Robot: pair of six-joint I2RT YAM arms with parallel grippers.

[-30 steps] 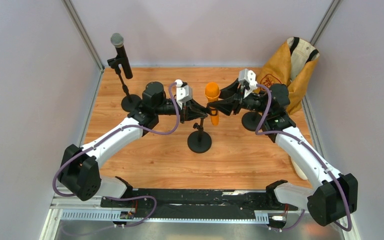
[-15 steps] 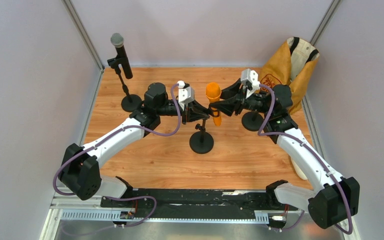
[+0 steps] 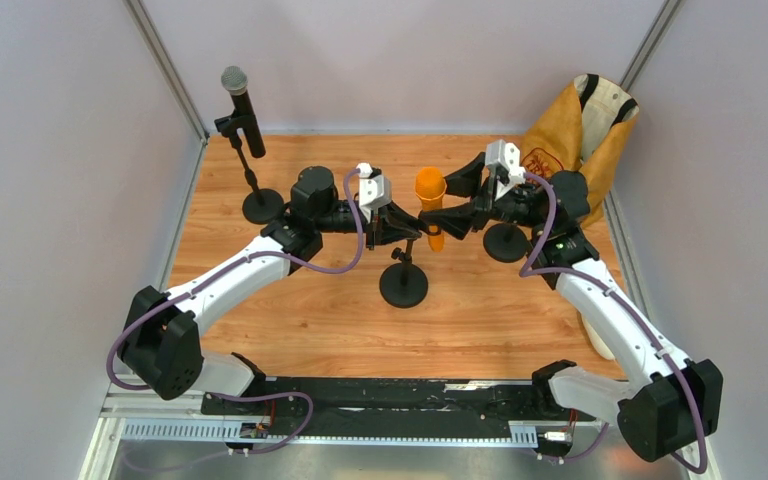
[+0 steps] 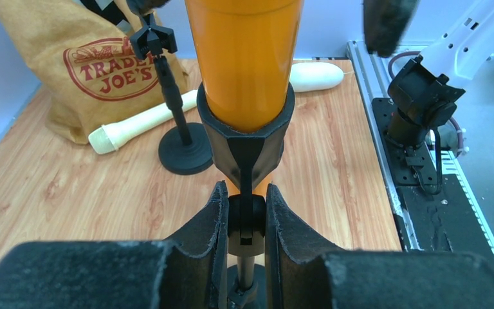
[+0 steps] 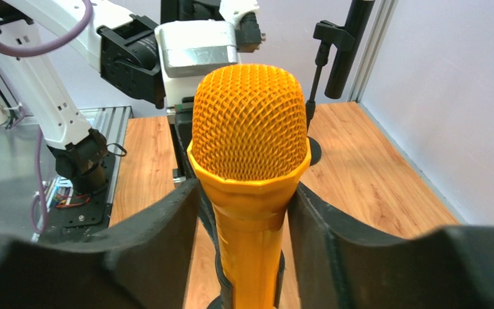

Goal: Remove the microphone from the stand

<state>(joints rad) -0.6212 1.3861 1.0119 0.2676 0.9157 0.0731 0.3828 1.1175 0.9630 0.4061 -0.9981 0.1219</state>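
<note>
Two arms meet over the middle of the wooden counter (image 3: 310, 310). In the top view one comes in from 8 o'clock and the other from 4 o'clock. Between them the orange microphone (image 3: 430, 187) stands upright, a little toward 12 o'clock from the centre. It sits in the black clip (image 4: 246, 138) of the stand (image 3: 403, 285), and the round base of the stand rests on the counter just toward 6 o'clock of the microphone.

The left pincer (image 4: 244, 212) is closed on the stand. In its wrist view both fingers press the small black joint directly under the clip, one on each side, and the orange handle rises above them.

The right pincer (image 5: 247, 199) reaches around the microphone from the 3 o'clock side. Its fingers stand one at each side of the handle, just below the mesh head. A narrow gap shows between each finger and the handle, so the jaws are partly open and hold nothing.

At 10 o'clock, near the far corner, a black microphone (image 3: 240, 100) with a grey head sits in a stand of its own. At 2 o'clock a mustard-yellow cloth bag (image 3: 565, 140) leans in the corner. Another black stand (image 4: 183, 151) is on the counter in front of the bag. A cream microphone (image 4: 141, 122) lies flat beside it, with one end against the foot of the bag.
</note>
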